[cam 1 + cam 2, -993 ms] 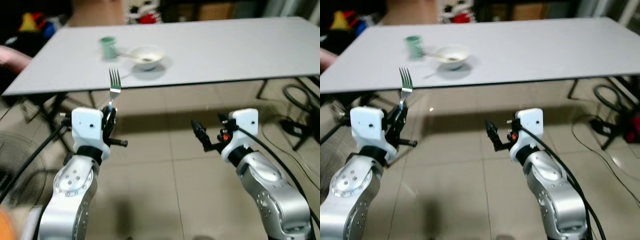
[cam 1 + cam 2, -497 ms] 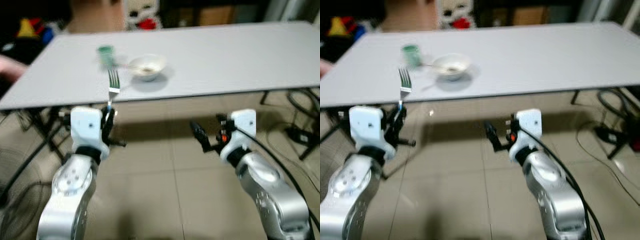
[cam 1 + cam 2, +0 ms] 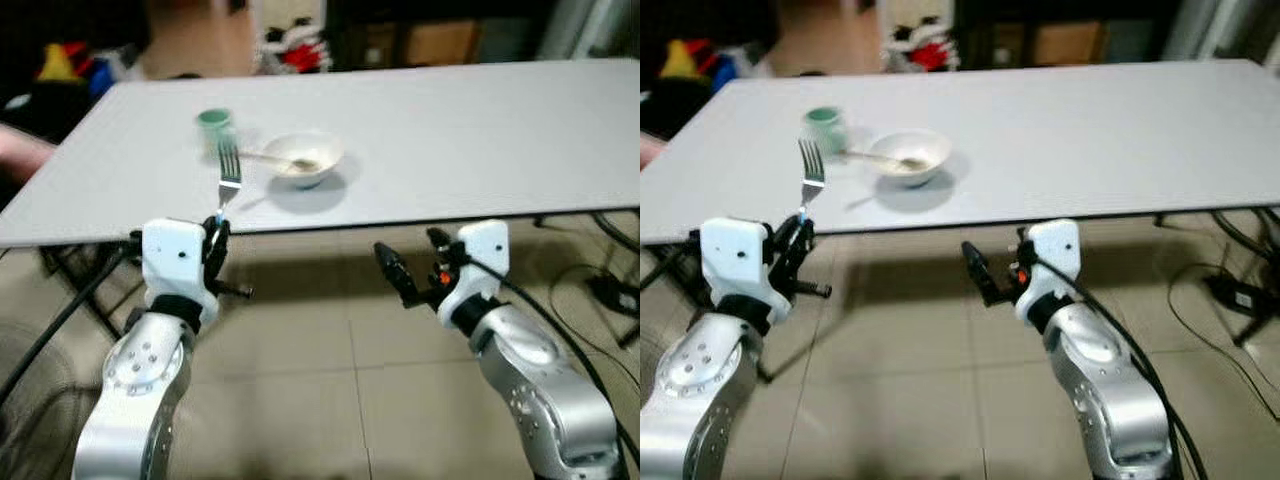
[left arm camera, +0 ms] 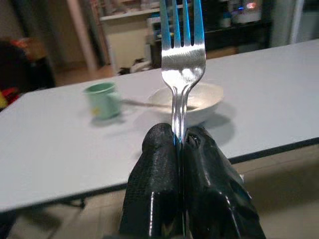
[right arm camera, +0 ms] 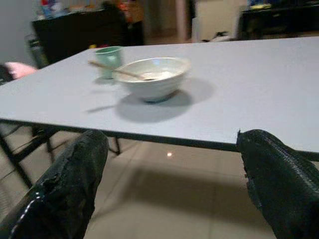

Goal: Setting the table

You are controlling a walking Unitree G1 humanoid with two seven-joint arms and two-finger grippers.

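Observation:
My left gripper (image 3: 216,232) is shut on a silver fork (image 3: 229,175), held upright with the tines up, just short of the grey table's (image 3: 480,120) near edge. In the left wrist view the fork (image 4: 180,59) rises from between the pressed black fingertips (image 4: 159,149). A white bowl (image 3: 303,158) with a spoon (image 3: 262,156) resting in it stands on the table beyond the fork, beside a small green cup (image 3: 214,124). My right gripper (image 3: 410,268) is open and empty, higher than the table top and short of its near edge, to the right of the bowl (image 5: 152,77).
Tiled floor (image 3: 340,340) lies under my arms. Table legs (image 3: 80,270) and a black cable (image 3: 50,330) stand at the left. More cables (image 3: 615,290) lie on the floor at the right. Dark furniture and colourful items sit behind the table.
The view has closed in on the table: bowl and cup sit lower and larger in the picture. The fork is still held upright in the left gripper. The right gripper stays open.

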